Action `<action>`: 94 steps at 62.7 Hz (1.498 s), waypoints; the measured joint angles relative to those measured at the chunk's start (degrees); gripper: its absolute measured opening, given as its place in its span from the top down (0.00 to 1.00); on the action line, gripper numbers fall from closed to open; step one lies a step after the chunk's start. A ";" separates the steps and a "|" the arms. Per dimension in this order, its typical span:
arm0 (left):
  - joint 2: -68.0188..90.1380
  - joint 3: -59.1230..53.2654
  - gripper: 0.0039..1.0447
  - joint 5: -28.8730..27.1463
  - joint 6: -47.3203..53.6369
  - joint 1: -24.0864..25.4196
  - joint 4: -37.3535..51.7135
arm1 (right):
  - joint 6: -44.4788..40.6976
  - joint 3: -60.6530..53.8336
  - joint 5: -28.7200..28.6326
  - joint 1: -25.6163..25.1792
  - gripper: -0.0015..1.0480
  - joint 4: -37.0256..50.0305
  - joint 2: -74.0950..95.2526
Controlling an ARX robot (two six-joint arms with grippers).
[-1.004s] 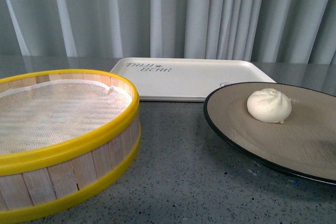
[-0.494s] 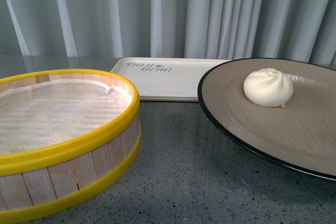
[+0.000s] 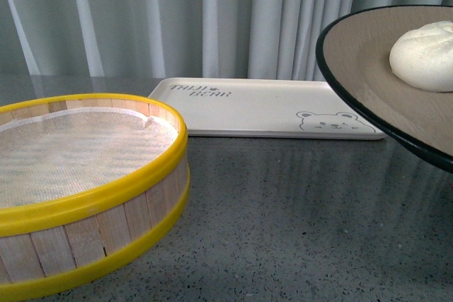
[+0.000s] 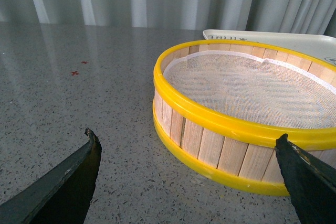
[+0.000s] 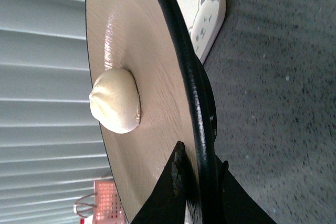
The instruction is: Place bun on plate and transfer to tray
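Backdrop: pale grey-white curtain [image 3: 233, 19], hanging in soft vertical folds across the whole far side behind the table, evenly lit. Surface: dark grey speckled tabletop [image 3: 283, 217], stone-look and glossy, with faint pale reflections of the curtain towards its far edge. Markings: two small red crosses [image 4: 75, 72] on the tabletop, seen in the left wrist view.

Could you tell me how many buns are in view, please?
1: the bun sits on the plate, which the right gripper holds by its rim. None shows in the steamer basket.
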 joint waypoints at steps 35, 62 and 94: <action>0.00 0.00 0.06 0.00 0.00 0.00 0.00 | 2.38 37.64 10.23 10.51 0.97 2.51 42.32; 0.00 -0.02 0.06 0.00 0.00 0.00 0.00 | 2.67 43.39 10.93 10.25 0.97 2.03 55.54; 0.00 0.00 0.06 0.00 0.00 0.00 0.00 | 3.41 53.68 11.80 11.98 0.97 -0.11 65.75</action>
